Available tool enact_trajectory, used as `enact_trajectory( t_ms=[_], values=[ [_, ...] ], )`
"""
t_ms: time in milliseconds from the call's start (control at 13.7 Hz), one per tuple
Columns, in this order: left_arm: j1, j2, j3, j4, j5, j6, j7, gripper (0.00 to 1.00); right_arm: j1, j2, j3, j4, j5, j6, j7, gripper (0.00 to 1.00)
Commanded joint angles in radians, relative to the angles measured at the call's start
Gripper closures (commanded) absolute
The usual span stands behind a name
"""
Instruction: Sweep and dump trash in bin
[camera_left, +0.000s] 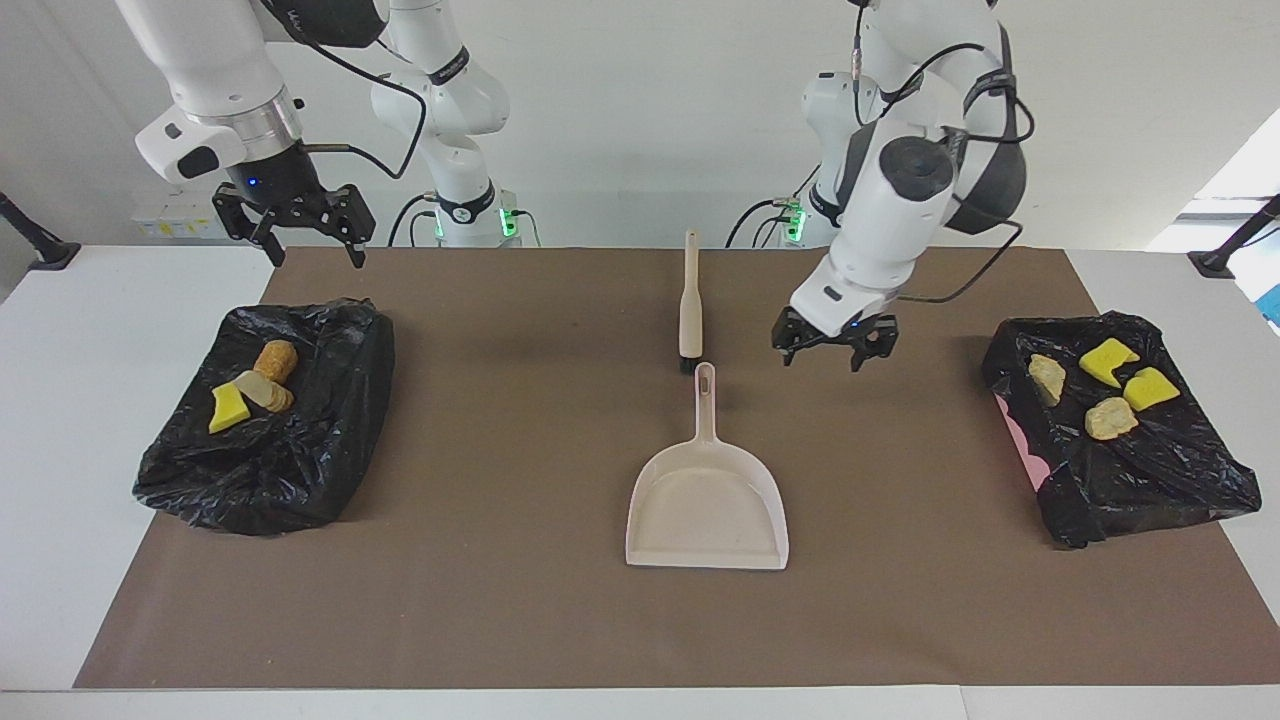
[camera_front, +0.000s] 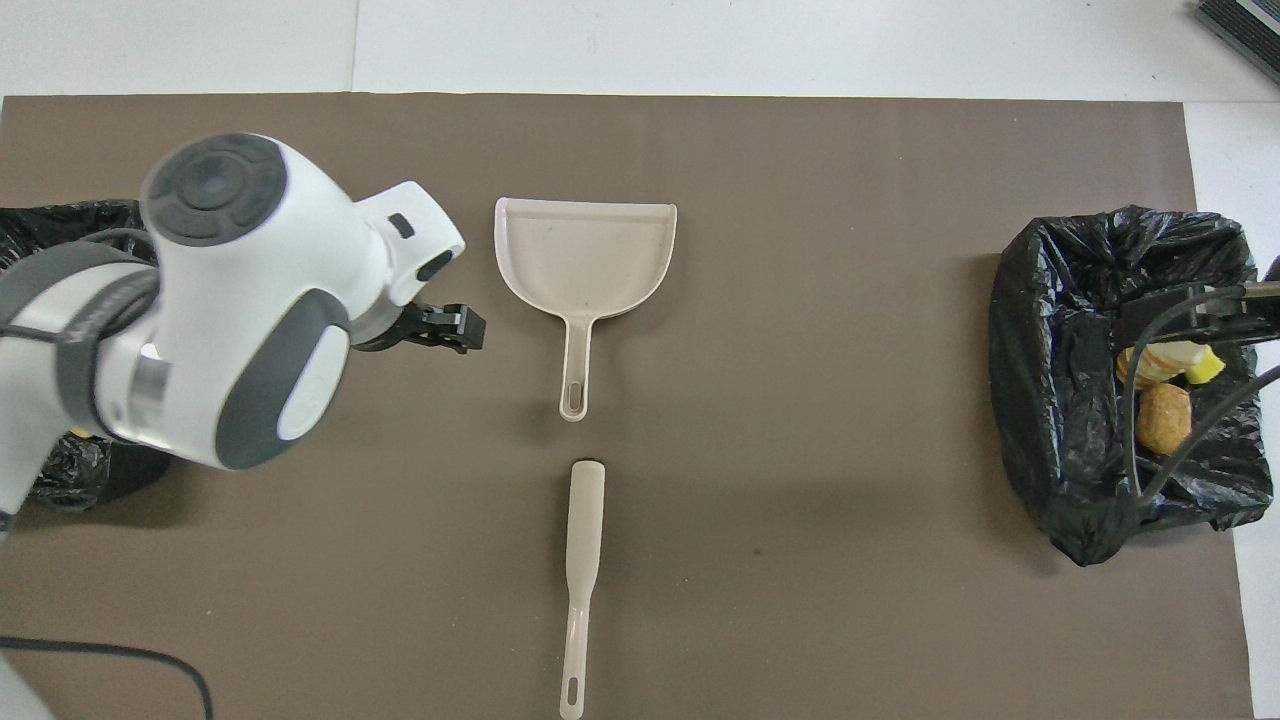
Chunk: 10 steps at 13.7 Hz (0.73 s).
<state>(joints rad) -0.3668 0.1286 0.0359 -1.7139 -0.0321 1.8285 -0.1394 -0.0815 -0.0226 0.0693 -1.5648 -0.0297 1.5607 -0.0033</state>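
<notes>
left gripper (camera_left: 829, 349): hanging over the brown mat (camera_left: 500, 600), between the dustpan handle and the bin at the left arm's end; fingers spread wide, gripping nothing; not touching the dustpan.
right gripper (camera_left: 293, 228): hanging high above the bin at the right arm's end; fingers standing wide, gripping nothing; this arm is waiting.
dustpan (camera_left: 707, 505): beige, lying flat on the mat mid-worktop, handle pointing toward the robots, mouth pointing away; nothing sitting in the pan.
brush (camera_left: 690, 305): beige, lying on the mat nearer to the robots than the dustpan, roughly in line with its handle, dark bristle end just beside the handle tip, a small gap showing in the overhead view.
trash (camera_left: 1105, 385): four chunks sitting in the bag-lined bin at the left arm's end, two bright yellow, two tan; three more (camera_left: 255, 385) sitting in the other bin, one yellow, one orange-brown, one pale beige, bunched together.
bins: black-bag-lined bin (camera_left: 1180, 480) at the left arm's end, pink showing at one edge; black-bag-lined bin (camera_left: 260, 470) at the right arm's end.
worktop (camera_left: 60, 450): white, carrying the mat.
</notes>
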Motion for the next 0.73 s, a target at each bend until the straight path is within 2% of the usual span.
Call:
enact_trajectory(
  t_ms=[0, 220, 366, 659],
  values=[
    [0.109, -0.111, -0.008, -0.05, -0.003, -0.035, 0.137, 0.0, -0.004, -0.011, 0.004, -0.011, 0.011, -0.01, 0.016, 0.0],
    [0.242, -0.18, -0.008, -0.021, 0.003, -0.075, 0.33, 0.0, -0.003, -0.011, 0.004, -0.011, 0.011, -0.01, 0.016, 0.0],
    [0.307, -0.22, -0.008, 0.015, 0.006, -0.121, 0.386, 0.0, -0.004, -0.011, 0.004, -0.011, 0.011, -0.01, 0.016, 0.0],
    [0.327, -0.205, -0.002, 0.198, 0.015, -0.332, 0.388, 0.0, -0.004, -0.011, 0.004, -0.011, 0.011, -0.008, 0.016, 0.0]
  ],
)
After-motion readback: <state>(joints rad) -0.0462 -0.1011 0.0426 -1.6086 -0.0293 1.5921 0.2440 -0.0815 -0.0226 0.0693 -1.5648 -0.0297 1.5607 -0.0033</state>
